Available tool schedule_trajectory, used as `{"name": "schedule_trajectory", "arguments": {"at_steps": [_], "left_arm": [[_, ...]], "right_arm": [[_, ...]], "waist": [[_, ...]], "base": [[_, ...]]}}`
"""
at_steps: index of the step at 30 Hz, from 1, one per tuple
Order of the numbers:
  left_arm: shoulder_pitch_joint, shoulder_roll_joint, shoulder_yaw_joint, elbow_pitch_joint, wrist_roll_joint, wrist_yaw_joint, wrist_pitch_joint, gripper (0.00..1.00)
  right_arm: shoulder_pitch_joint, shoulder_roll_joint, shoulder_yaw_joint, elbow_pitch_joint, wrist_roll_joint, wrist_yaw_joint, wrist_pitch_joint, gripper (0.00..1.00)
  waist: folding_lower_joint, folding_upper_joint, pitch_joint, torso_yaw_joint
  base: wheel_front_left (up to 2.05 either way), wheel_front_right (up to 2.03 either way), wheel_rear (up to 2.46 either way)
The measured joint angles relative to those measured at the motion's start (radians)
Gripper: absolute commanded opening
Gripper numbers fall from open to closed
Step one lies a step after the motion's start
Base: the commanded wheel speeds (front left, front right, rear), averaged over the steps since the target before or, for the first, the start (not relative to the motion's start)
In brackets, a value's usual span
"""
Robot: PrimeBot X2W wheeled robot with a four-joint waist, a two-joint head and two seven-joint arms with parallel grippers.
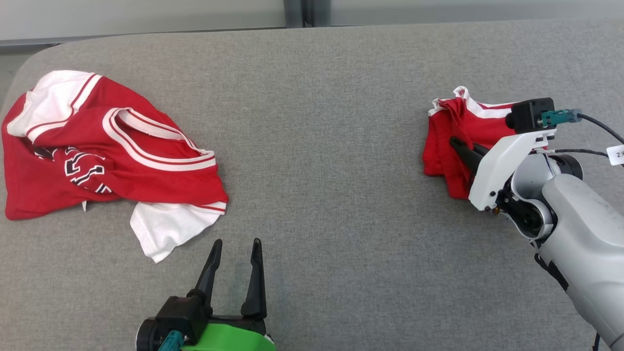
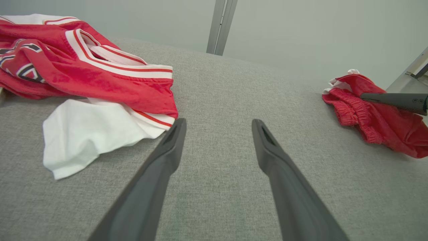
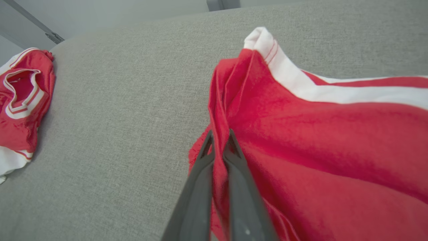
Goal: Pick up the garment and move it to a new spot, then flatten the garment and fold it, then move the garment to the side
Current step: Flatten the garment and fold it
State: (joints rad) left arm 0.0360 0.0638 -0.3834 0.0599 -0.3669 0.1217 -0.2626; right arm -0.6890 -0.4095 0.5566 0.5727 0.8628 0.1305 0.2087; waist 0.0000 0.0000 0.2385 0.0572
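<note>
shorts [image 1: 443, 146]: red with white trim, bunched up on my right side of the grey cloth surface [image 1: 321, 146].
right gripper [image 3: 219, 138]: I see its fingers together, clamped on a raised fold of the shorts near their left edge.
left gripper [image 1: 236, 246]: fingers spread apart with nothing between them, over bare cloth at the near edge.
jersey [image 1: 97, 146]: red and white, crumpled on my far left, well apart from the shorts; its white corner lies just beside the left gripper's tips.
</note>
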Motion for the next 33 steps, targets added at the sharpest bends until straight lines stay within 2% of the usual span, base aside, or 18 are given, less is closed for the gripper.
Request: {"name": "schedule_trajectory", "arguments": {"at_steps": [3,4,9,13,17,23,25,28,33], "left_arm": [[0.001,-0.007,0.003,0.005,0.0,-0.007,0.0,1.0],[0.002,-0.008,0.006,0.007,0.0,-0.007,0.0,1.0],[0.013,-0.011,0.02,0.014,0.0,-0.012,0.0,1.0],[0.025,-0.012,0.042,0.017,0.0,-0.013,0.0,1.0],[0.047,-0.013,0.062,0.017,-0.002,-0.015,0.0,1.0],[0.058,-0.014,0.087,0.005,-0.008,-0.015,0.0,1.0],[0.063,-0.014,0.101,-0.001,-0.01,-0.015,0.0,1.0],[0.075,-0.014,0.136,-0.013,-0.001,-0.015,0.0,1.0],[0.097,-0.014,0.194,-0.026,0.015,-0.016,0.0,1.0]], "right_arm": [[0.0,0.012,0.001,0.016,-0.013,0.0,-0.01,0.0],[0.0,0.017,0.002,0.019,-0.02,0.0,-0.016,1.0],[0.033,0.016,0.033,-0.019,-0.071,0.0,-0.079,1.0],[0.096,-0.046,0.03,-0.098,-0.154,0.0,-0.205,1.0],[0.211,-0.091,-0.041,-0.151,-0.225,0.0,-0.328,1.0],[0.405,-0.109,-0.212,-0.167,-0.347,0.0,-0.452,1.0],[0.467,-0.098,-0.326,-0.164,-0.429,0.0,-0.467,1.0],[0.549,-0.036,-0.483,-0.225,-0.518,0.0,-0.471,1.0],[0.692,0.056,-0.648,-0.312,-0.638,0.0,-0.471,1.0]], "waist": [[0.0,0.0,-0.009,0.007],[0.0,0.0,-0.013,0.007],[0.0,0.0,-0.031,-0.006],[0.0,0.0,-0.055,-0.022],[0.0,0.0,-0.08,-0.047],[0.0,0.0,-0.118,-0.081],[0.0,0.0,-0.131,-0.09],[0.0,0.0,-0.145,-0.099],[-0.0001,0.0,-0.155,-0.106]], "base": [[0.0,0.0,0.0],[0.0,0.0,0.0],[0.0,0.0,0.0],[0.0,0.0,0.0],[0.0,0.0,0.0],[0.0,0.0,0.0],[0.0,0.0,0.0],[0.0,0.0,0.0],[0.0,0.0,0.0]]}}
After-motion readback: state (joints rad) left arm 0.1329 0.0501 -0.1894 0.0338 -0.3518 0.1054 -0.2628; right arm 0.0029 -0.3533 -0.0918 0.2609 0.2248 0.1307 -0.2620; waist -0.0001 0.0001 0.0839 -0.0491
